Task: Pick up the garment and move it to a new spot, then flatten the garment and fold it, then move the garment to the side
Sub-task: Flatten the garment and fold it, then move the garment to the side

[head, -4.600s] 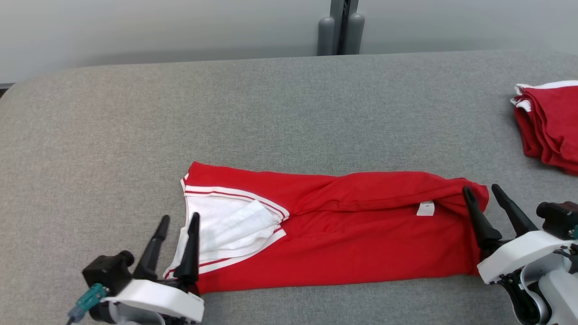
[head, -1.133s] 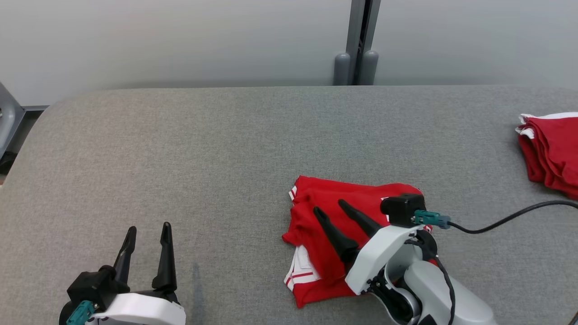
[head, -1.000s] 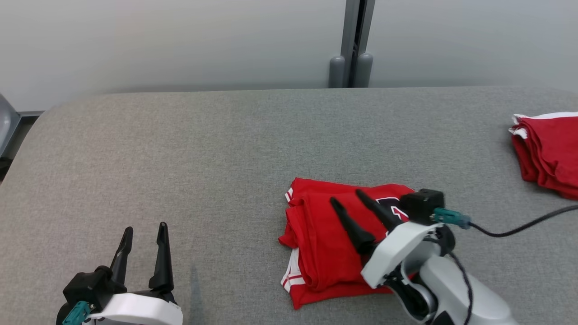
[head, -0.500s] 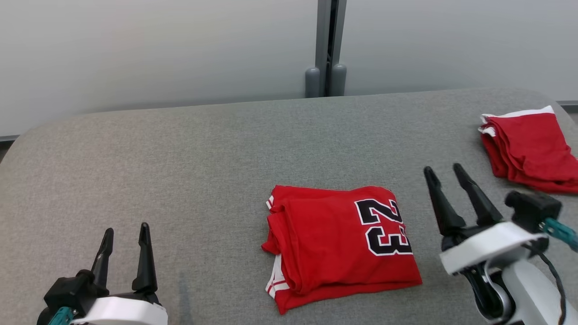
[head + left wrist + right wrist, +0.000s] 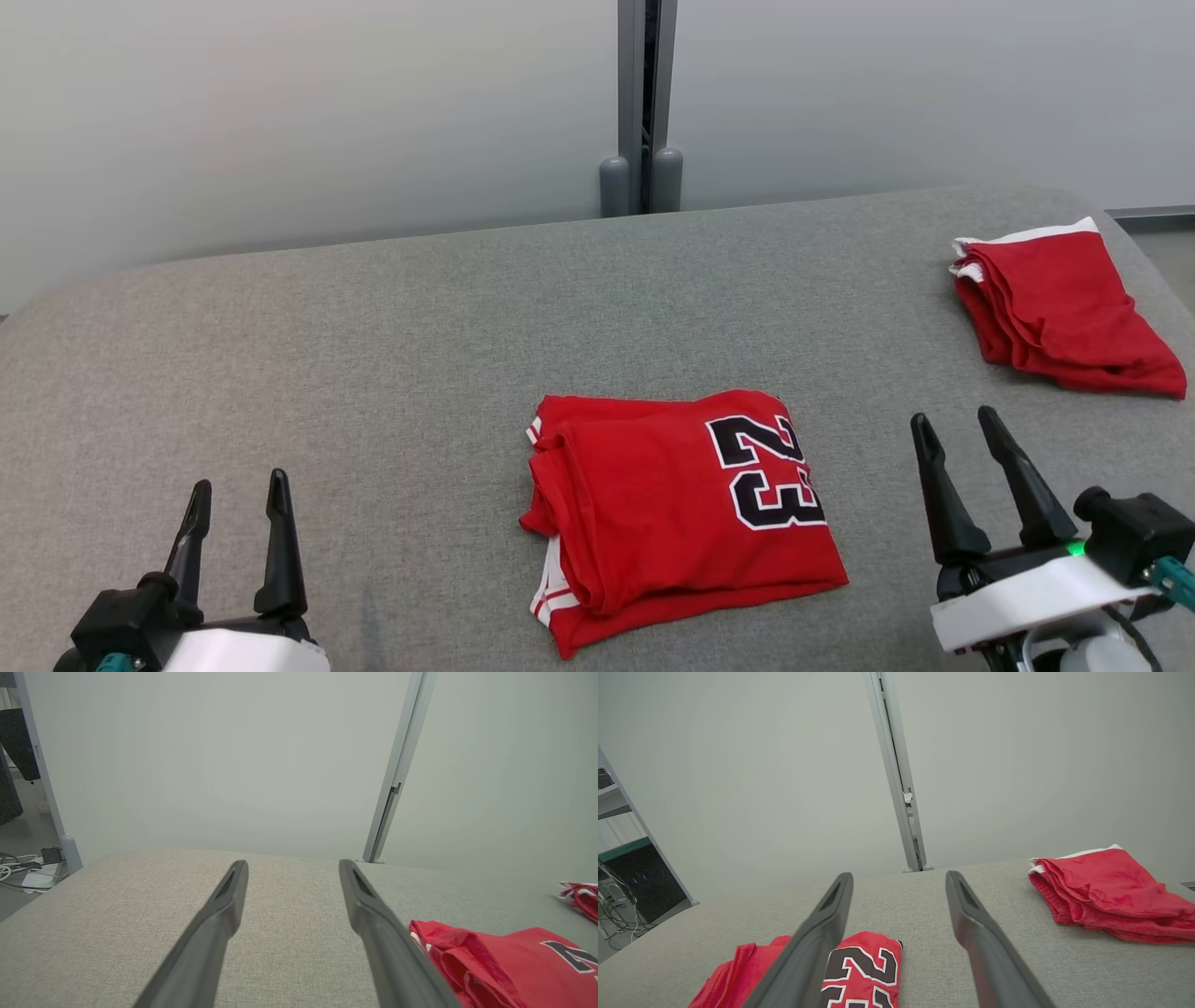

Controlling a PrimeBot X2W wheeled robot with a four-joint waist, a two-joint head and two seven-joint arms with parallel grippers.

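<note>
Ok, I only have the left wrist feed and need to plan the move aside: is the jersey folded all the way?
Observer: Yes. In the head view the jersey lies as a compact folded block, with 23 face up.
Operator: Is the right gripper on it?
Observer: No. The right gripper is open, to the right of the jersey and apart from it.
Operator: Where does the red pile at my far right sit?
Observer: The pile lies near the far right corner of the table, well apart from the jersey.
</note>
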